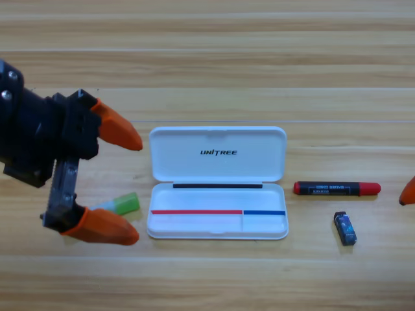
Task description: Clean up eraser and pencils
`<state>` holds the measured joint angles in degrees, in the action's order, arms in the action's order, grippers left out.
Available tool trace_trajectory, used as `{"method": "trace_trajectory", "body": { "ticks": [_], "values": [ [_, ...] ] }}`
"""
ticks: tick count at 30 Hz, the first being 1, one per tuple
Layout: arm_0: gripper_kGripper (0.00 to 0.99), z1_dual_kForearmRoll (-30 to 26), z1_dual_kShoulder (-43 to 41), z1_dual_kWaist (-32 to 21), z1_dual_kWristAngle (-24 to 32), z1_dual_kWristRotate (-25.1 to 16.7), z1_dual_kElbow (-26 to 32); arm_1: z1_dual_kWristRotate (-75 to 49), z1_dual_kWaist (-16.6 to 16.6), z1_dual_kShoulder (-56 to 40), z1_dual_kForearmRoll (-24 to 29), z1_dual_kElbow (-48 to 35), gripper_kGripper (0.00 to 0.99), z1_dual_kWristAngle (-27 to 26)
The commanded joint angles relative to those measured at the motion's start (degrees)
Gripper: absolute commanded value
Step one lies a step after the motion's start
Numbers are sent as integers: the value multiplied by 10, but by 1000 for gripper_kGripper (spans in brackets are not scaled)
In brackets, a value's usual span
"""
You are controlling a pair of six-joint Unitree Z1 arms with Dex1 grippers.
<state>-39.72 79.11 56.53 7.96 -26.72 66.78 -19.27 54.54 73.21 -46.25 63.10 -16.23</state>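
1. The thing that matters right now: the green pen (122, 205) lies on the table, well below the raised left gripper (133, 188), just at about 7 o'clock from the midpoint between the two orange tips. The jaws are wide apart, one tip up by the top-left corner of the case, the other just past the pen in this view. The pen's near end looks partly hidden behind the lower jaw.
2. Its long axis runs roughly 8-to-2 o'clock, a shallow tilt off horizontal, and the jaws open almost top-to-bottom, so they're set pretty much across the barrel. My guess is lowering to the pen is the next call, then a close-and-lift.
3. The left arm is clearly the nearer one for this pen. The right gripper (408, 192) is only an orange sliver at the 3 o'clock edge of the table (207, 52), waiting; can't tell if it's open or closed.
4. The white case (218, 183) lies open at centre, lid flipped toward 12 o'clock, tray just at 3 o'clock from the green pen, not touching it.
5. The red-and-black marker (336, 188) lies horizontal at 3 o'clock from the case, near it. The eraser (345, 228) is at 6 o'clock from the marker, apart from it, long side nearly upright. Both are closer to the right arm.
6. Writing: "UNITREE" in black on the inside of the lid. There's print on the marker barrel, too small for me to read.
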Motion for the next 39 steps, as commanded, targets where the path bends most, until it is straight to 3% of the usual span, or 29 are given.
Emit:
{"method": "trace_trajectory", "body": {
  "ticks": [1,9,12,17,20,27,33,39],
  "values": [
    [989,5,15,15,-8,0,-1,5,15,20,-8,-10,990,1],
    [988,1,11,13,-10,0,-1,19,15,3,-8,-13,990,1],
    [988,-16,11,13,-21,-11,14,35,1,-2,-8,-13,990,6],
    [989,-90,63,10,-167,-18,93,67,-31,-2,-9,-12,990,47],
    [988,-118,87,-26,-194,-26,120,91,-37,15,-9,-10,990,99],
    [988,-214,198,-124,-189,-44,212,194,-67,140,-9,26,985,156],
    [988,-233,289,-188,-156,-51,238,211,-108,252,-6,42,985,76],
    [983,-231,359,-221,-117,-65,237,293,-116,334,-2,72,990,95]
  ]
}}
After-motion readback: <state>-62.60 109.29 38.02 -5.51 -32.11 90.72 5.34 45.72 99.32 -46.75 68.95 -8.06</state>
